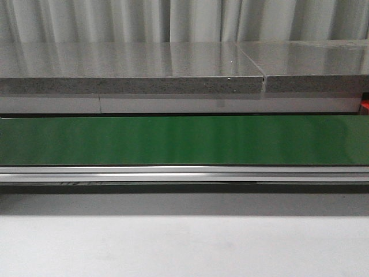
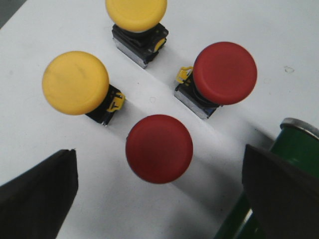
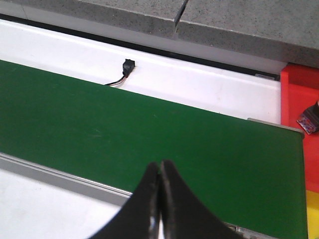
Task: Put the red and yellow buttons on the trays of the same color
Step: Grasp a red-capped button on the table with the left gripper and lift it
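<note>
White tabletop [image 2: 40, 30] bears unlabelled red button [image 2: 159, 148] between spread left gripper [image 2: 162, 194]; right gripper [image 3: 160, 199] closed, empty.

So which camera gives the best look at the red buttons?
The left wrist view: both red buttons show from above on the white table, beside two yellow buttons. The front view shows only the green belt, no buttons. The right wrist view shows only part of one, in the red tray.

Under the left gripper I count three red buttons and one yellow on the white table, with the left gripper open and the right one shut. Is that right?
Not quite: the left wrist view shows two red buttons and two yellow buttons on the white table. The rest holds: the left gripper is open, and the right gripper is shut.
</note>
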Controlling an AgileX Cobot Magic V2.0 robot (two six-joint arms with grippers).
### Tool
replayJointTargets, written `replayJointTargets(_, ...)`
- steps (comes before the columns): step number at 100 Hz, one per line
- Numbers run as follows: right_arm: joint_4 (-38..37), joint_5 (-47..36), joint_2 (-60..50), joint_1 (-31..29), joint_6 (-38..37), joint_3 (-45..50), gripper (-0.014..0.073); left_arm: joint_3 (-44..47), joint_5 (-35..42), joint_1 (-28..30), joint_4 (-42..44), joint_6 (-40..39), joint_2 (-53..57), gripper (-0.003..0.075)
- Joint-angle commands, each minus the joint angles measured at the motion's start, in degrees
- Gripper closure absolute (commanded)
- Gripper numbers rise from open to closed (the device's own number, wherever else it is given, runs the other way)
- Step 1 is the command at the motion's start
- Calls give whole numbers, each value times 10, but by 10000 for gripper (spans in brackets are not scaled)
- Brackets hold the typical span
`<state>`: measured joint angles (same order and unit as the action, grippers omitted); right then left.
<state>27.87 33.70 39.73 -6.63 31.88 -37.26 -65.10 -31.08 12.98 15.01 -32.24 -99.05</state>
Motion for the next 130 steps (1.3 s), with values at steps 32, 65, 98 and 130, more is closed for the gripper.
replayJointTargets(32,8,-32,-3,3,4,-13,662,-29,46,1,4,0,-30,80)
replayJointTargets(65,8,-32,-3,3,4,-13,662,-29,55,3,6,0,-36,253)
replayJointTargets(98,8,-32,-3,3,4,-13,662,-29,53,3,16,1,-8,701)
replayJointTargets(130,8,-32,-3,3,4,-13,662,-29,12,-10,13,31,109,739)
